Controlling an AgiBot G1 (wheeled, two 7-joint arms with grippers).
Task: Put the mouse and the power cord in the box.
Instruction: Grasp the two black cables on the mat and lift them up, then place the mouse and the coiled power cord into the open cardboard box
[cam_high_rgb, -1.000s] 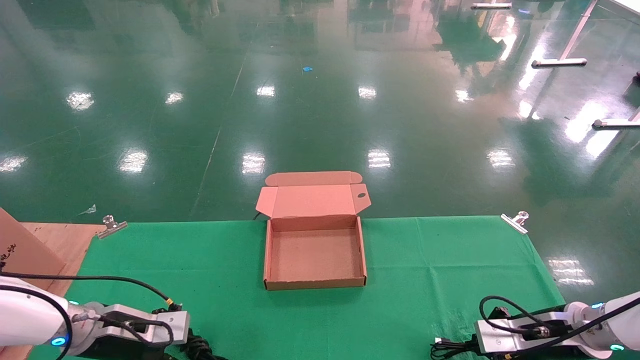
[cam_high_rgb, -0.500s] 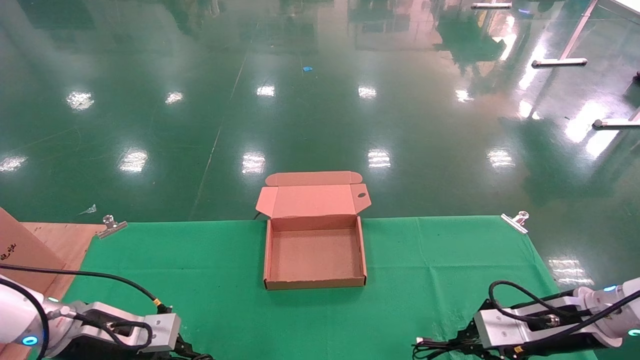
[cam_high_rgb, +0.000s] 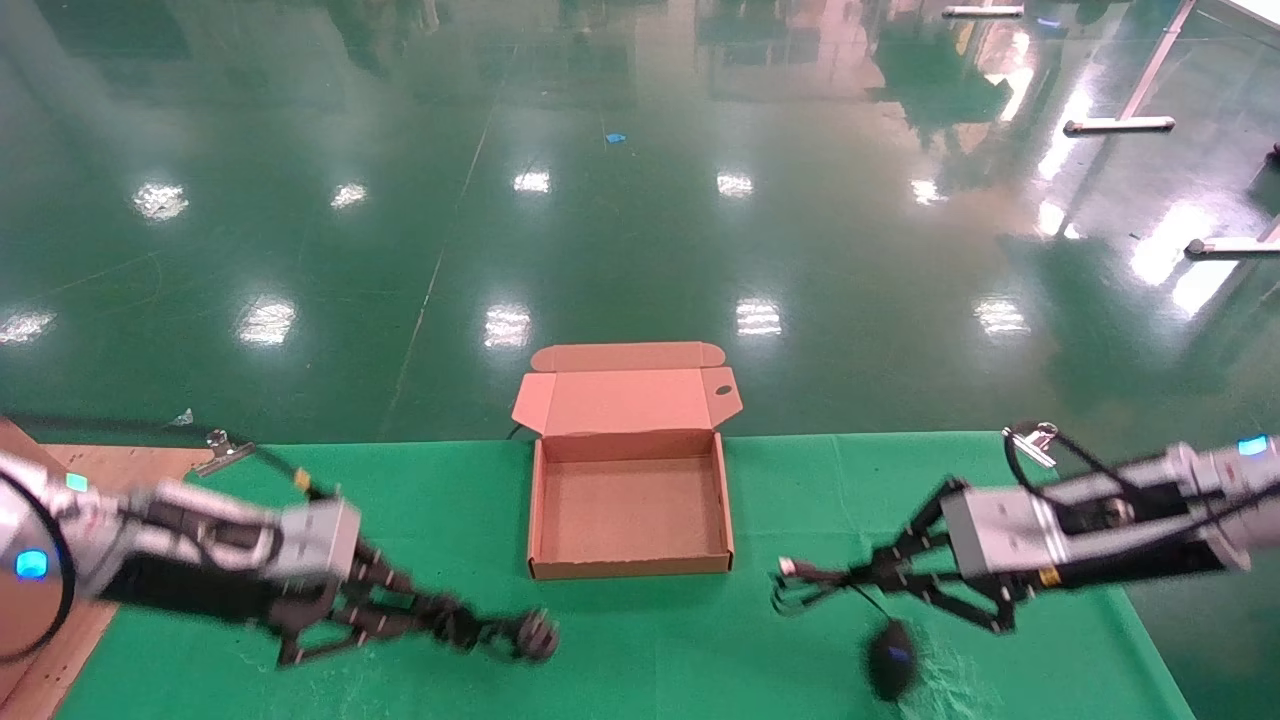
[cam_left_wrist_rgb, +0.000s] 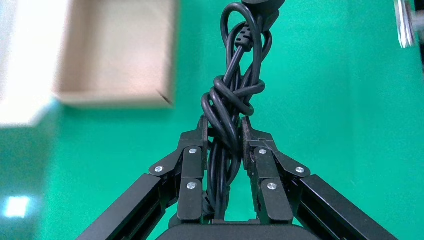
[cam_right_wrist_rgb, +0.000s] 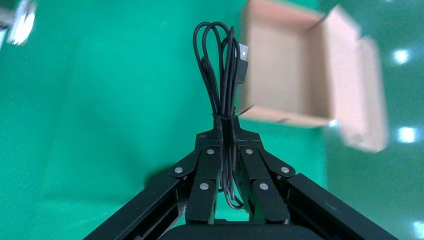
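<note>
Green cloth (cam_high_rgb: 640, 650) is covering the table, with glossy green floor lying beyond it, and the open cardboard box (cam_high_rgb: 630, 568) is sitting at the cloth's far middle, its lid folded back and its inside bare. Left of the box and nearer the robot, the left gripper (cam_high_rgb: 440, 622) is holding the power cord (cam_left_wrist_rgb: 231, 100) above the cloth, its fingers (cam_left_wrist_rgb: 192, 170) pinched tight on the twisted black bundle, the round plug head pointing toward the box. Right of the box, the right gripper (cam_high_rgb: 860, 578) is clamping its fingers (cam_right_wrist_rgb: 206, 170) on the mouse's looped thin cable (cam_right_wrist_rgb: 222, 75), the USB plug sticking out toward the box, while the mouse (cam_high_rgb: 888, 658) is dangling below that gripper, just over the cloth.
</note>
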